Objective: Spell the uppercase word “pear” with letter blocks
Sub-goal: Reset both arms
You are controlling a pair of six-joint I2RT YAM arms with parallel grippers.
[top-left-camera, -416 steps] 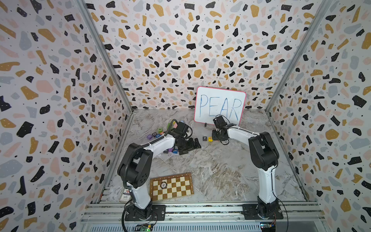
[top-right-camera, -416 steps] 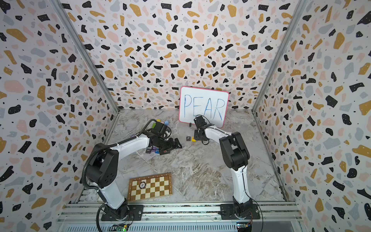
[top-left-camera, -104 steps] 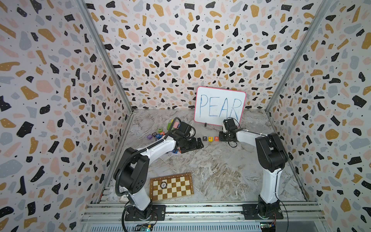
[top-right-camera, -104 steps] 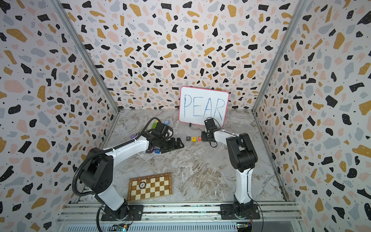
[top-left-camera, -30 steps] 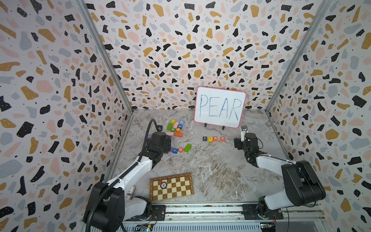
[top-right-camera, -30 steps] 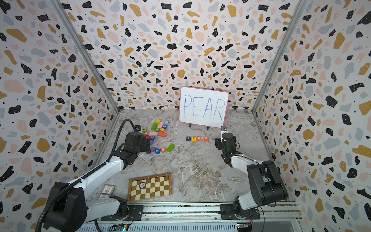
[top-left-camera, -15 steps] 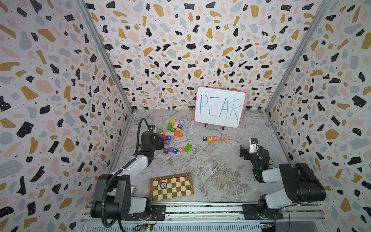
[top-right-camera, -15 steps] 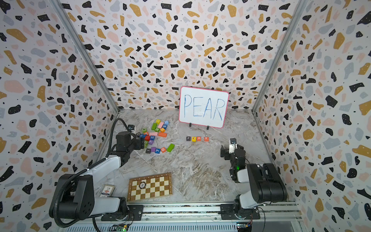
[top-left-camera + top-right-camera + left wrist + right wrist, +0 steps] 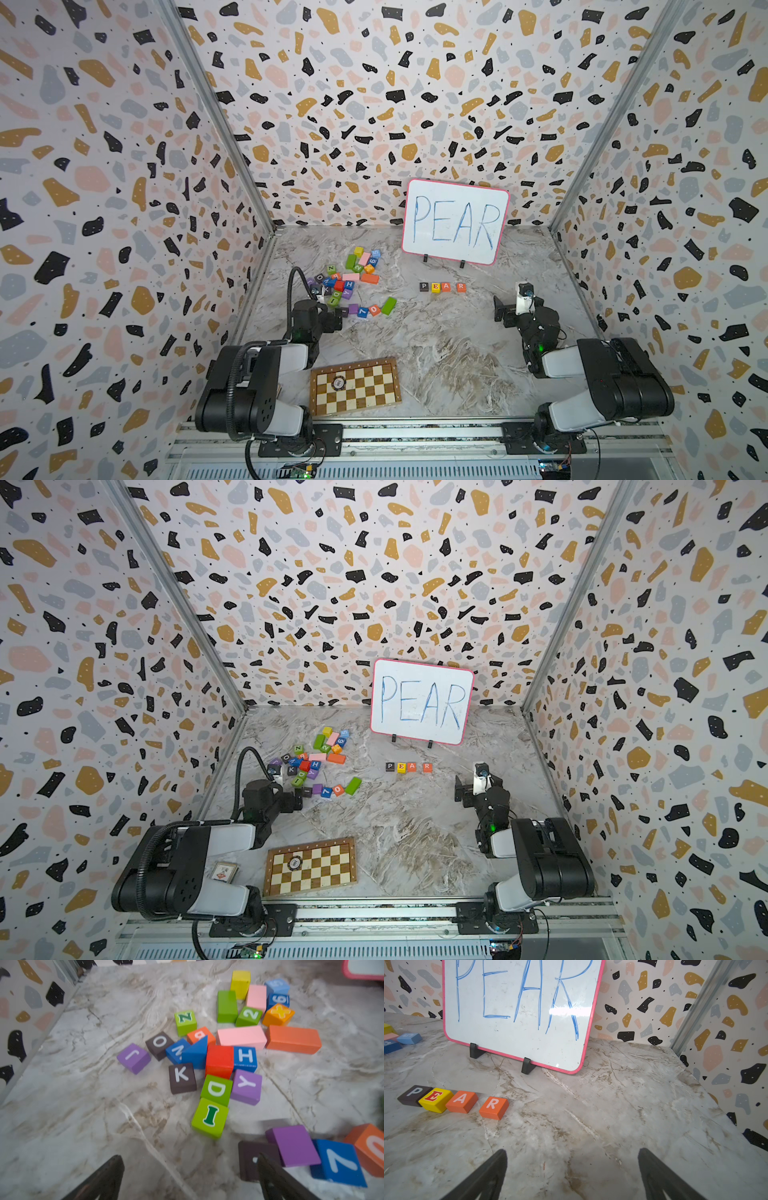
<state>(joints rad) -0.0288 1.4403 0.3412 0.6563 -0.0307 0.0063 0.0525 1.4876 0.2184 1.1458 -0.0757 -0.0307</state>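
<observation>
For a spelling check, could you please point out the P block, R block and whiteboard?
P block (image 9: pixel 415 1092), right wrist view, top face.
R block (image 9: pixel 493 1104), right wrist view, top face.
whiteboard (image 9: pixel 455 227), a top view, writing surface.

The P block (image 9: pixel 415 1095) is coloured blackish, the E block (image 9: pixel 436 1100) yellow with red lettering, the A block (image 9: pixel 462 1102) orange-red, the R block (image 9: pixel 494 1108) orange. The whiteboard (image 9: pixel 517 1039) is rimmed pink, lettered blue. The chessboard (image 9: pixel 370 388) is checked, apparently brown and cream.

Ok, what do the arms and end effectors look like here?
Both the left arm and right arm have bulky black joint housings with white link shells and a small green light near the wrist. A black cable loops over the left one. The left end effector and right end effector have dark tapering fingers.
</observation>
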